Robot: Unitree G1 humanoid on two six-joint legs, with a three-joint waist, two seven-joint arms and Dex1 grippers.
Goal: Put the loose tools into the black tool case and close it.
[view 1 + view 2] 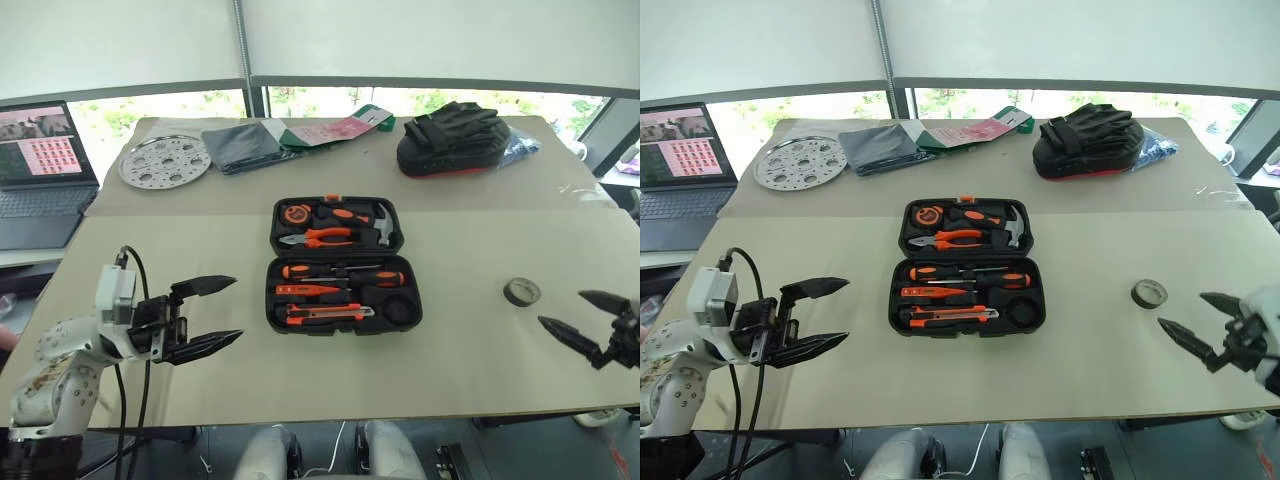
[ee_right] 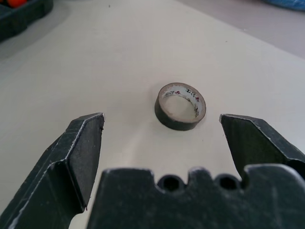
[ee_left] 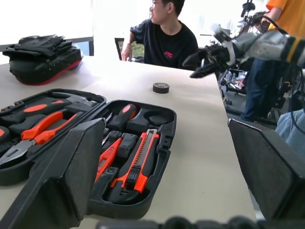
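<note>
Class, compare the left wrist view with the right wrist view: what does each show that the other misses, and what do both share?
Left wrist view alone: the utility knife slotted inside the open black tool case, a black padded bag, a seated person, and the open right gripper. Right wrist view alone: the white inside of the tape roll. Both share that roll and the tool case on the table.

We note bright daylight from the windows (image 1: pixel 330 100) behind the table (image 1: pixel 470 330); shadows are soft. The left wrist view's background is overexposed, and near fingers (image 3: pixel 62 186) appear blurred.
</note>
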